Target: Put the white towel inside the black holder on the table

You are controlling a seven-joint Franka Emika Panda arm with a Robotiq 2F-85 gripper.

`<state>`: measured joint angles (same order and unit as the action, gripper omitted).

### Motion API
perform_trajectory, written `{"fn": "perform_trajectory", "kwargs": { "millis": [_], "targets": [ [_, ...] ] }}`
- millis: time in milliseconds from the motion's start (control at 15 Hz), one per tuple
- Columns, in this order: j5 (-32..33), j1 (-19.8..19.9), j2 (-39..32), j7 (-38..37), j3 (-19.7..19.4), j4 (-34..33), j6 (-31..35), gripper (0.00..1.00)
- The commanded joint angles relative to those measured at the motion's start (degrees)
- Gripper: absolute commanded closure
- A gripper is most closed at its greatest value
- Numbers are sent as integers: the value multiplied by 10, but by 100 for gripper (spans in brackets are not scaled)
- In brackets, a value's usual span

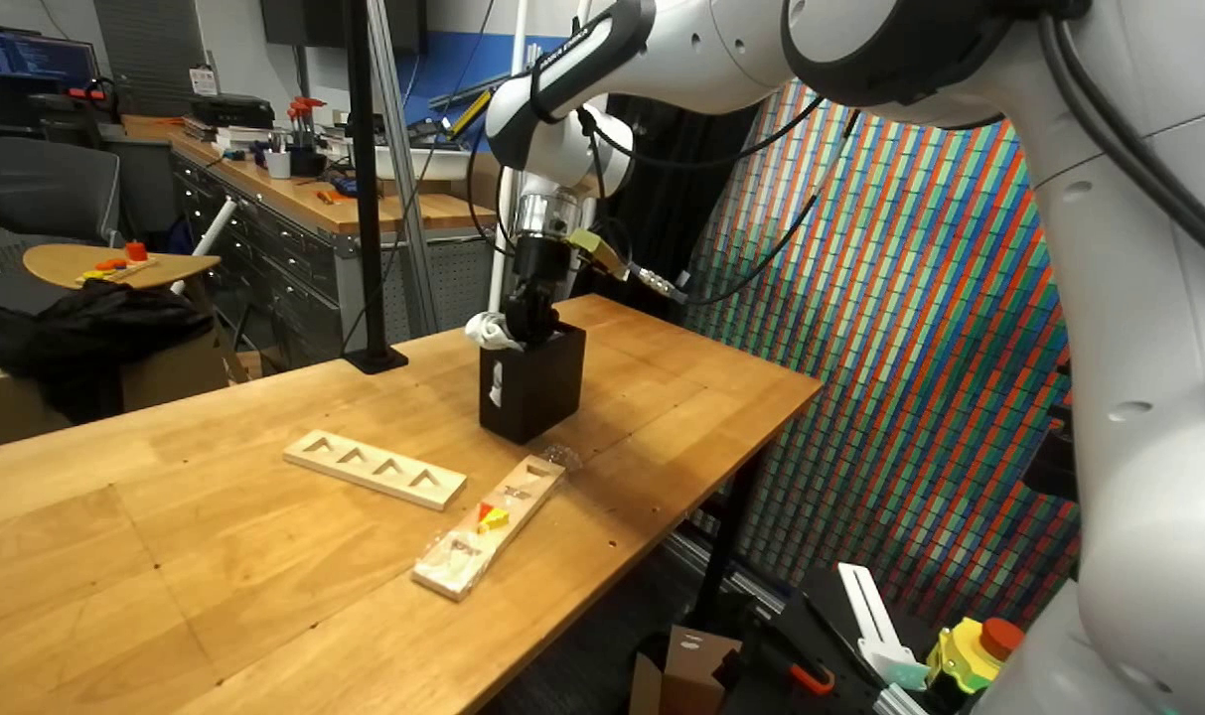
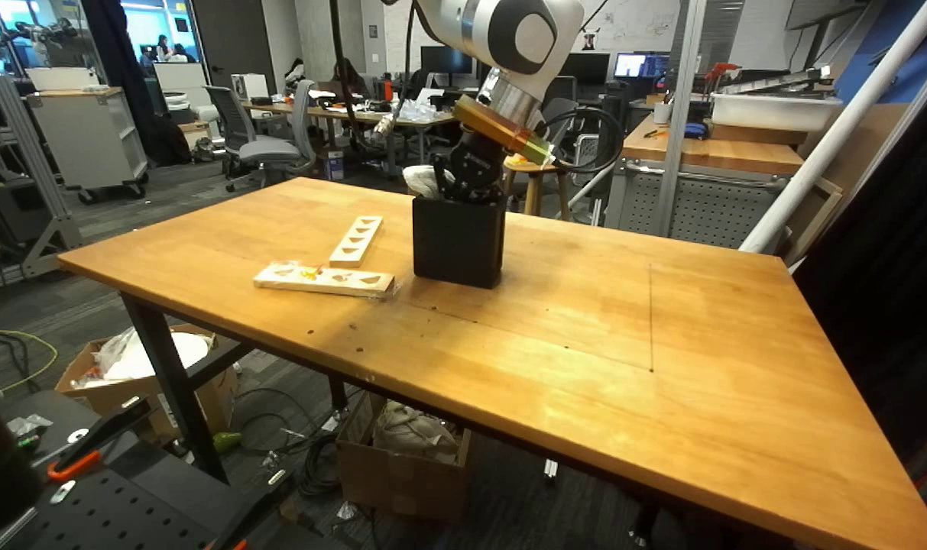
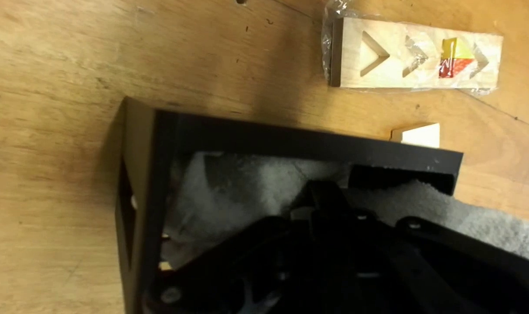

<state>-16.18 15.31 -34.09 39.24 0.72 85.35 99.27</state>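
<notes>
The black holder (image 1: 547,387) stands upright on the wooden table (image 1: 215,566). Part of the white towel (image 3: 273,187) lies inside it, as the wrist view shows. A bunched end of the towel (image 2: 425,181) sticks out over the rim in both exterior views, on one side. White also shows through a slot in the holder's side. My gripper (image 3: 323,192) points down into the opening, its fingers together and cloth on both sides of them. Whether any cloth is pinched between the tips is too dark to tell; in both exterior views the holder's walls hide the fingertips.
Two pale wooden strips lie near the holder: one bare (image 1: 376,469) and one in clear plastic (image 1: 490,523) with red and yellow pieces. A black post (image 1: 369,248) rises at the table's edge.
</notes>
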Motion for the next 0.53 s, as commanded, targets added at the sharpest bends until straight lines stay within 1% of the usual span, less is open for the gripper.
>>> {"fn": "perform_trajectory", "kwargs": {
  "millis": [0, 200, 467],
  "targets": [
    [-20, 5, 13, -5, 6, 20, 1, 100],
    [-12, 3, 40, -14, -1, 36, -2, 100],
    [8, -3, 79, -32, -10, 39, -12, 100]
  ]
}}
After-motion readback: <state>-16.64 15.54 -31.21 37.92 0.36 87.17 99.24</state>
